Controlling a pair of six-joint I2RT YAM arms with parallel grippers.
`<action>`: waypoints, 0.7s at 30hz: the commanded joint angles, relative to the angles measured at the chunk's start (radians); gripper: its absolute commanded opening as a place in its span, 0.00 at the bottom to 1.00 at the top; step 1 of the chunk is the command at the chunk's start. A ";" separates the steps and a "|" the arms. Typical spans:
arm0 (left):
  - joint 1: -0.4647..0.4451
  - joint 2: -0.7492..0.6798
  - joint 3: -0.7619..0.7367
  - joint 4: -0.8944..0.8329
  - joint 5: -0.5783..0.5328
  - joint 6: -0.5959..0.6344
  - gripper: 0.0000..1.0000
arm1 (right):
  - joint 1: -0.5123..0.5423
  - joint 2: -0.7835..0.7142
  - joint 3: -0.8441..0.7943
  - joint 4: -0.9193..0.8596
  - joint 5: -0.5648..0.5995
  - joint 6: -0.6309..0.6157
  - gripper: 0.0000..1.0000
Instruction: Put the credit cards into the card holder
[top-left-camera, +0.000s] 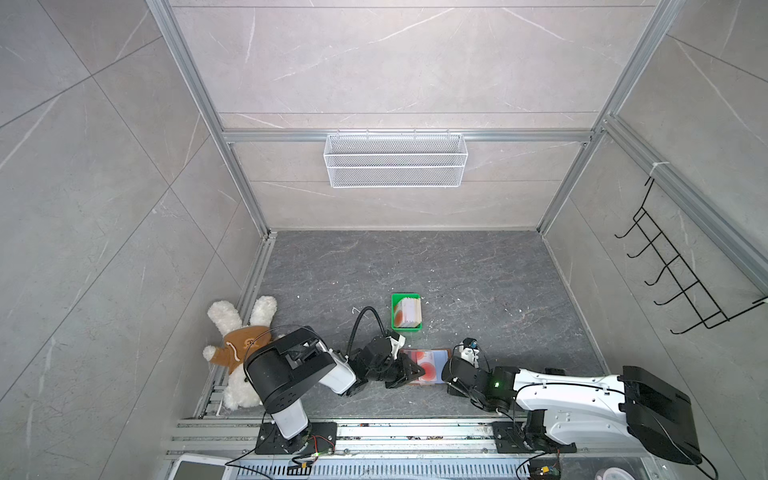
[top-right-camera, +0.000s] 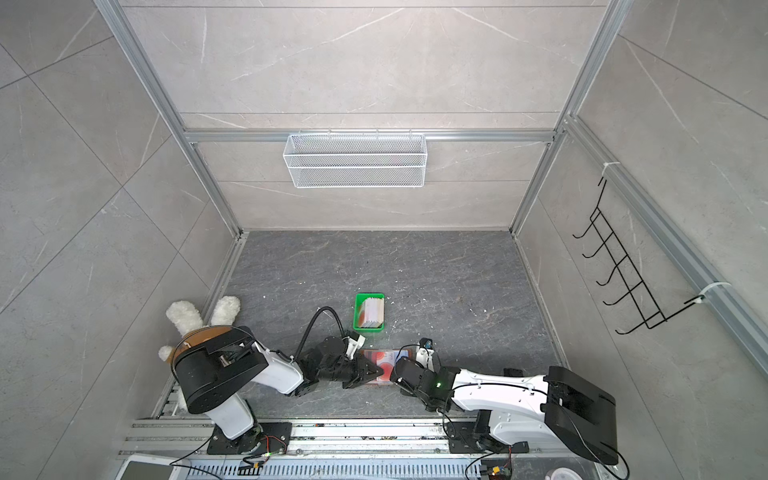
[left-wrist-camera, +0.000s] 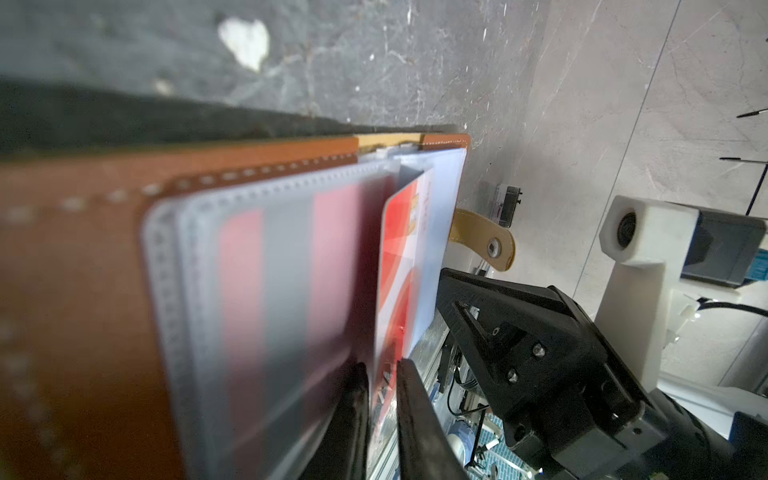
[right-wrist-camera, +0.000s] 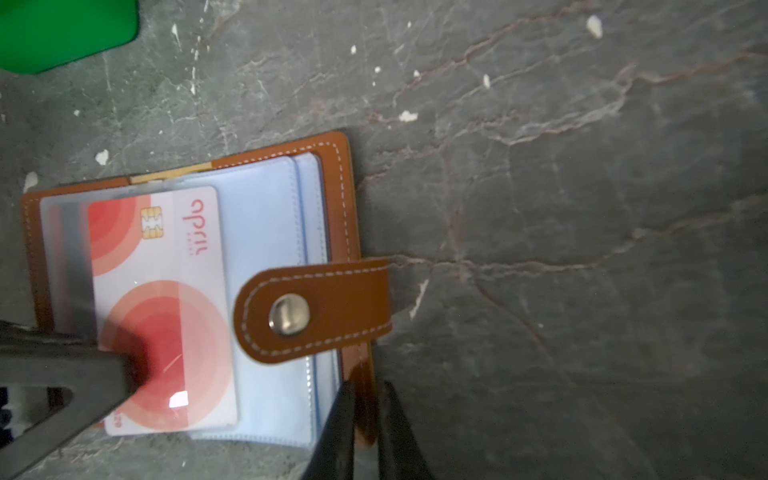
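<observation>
While it lies open, tan card holder (right-wrist-camera: 266, 232)

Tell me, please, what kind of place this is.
Likely a robot test cell, not a real room: stone-look panels in an aluminium frame, with two robot arms mounted on a rail.

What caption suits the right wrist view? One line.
Right gripper pinches the card holder by its cover; a credit card rests against its sleeves.
</observation>
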 joint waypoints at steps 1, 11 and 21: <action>0.000 -0.032 0.022 -0.190 -0.031 0.044 0.21 | -0.005 0.004 -0.005 -0.038 0.007 0.006 0.15; 0.000 -0.158 0.085 -0.525 -0.115 0.111 0.29 | -0.005 0.005 0.000 -0.035 0.012 -0.002 0.15; 0.000 -0.144 0.152 -0.634 -0.133 0.145 0.29 | -0.005 -0.003 0.003 -0.035 0.013 -0.003 0.15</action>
